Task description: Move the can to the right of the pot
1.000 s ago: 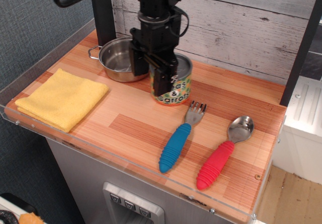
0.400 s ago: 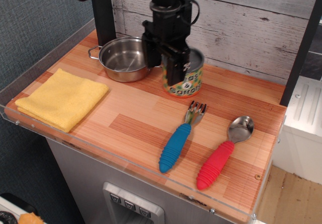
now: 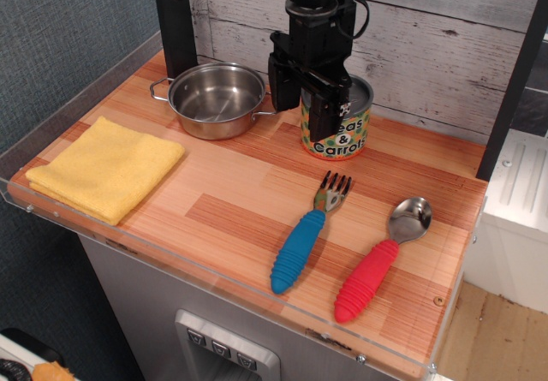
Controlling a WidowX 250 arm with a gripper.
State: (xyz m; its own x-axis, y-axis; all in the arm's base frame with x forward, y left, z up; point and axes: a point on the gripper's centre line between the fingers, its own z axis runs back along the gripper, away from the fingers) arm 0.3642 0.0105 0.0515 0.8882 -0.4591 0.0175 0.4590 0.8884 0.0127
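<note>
The can (image 3: pixel 347 133), with a grey metal top and a yellow-orange "Peas & Carrots" label, is upright near the back wall, to the right of the pot (image 3: pixel 216 99). The pot is a shallow shiny steel one with loop handles, at the back left. My black gripper (image 3: pixel 310 98) comes down from above and is open against the can's left side, one finger (image 3: pixel 326 114) in front of the label. The can looks at or just above the wooden table; I cannot tell which.
A folded yellow cloth (image 3: pixel 107 167) lies at the front left. A blue-handled fork (image 3: pixel 304 236) and a red-handled spoon (image 3: pixel 380 258) lie at the front right. A black post (image 3: pixel 175 21) stands behind the pot. The table has a clear acrylic rim (image 3: pixel 214 271).
My gripper has moved the can to the right and toward the back wall, away from the pot's rim. The pot is now fully uncovered.
</note>
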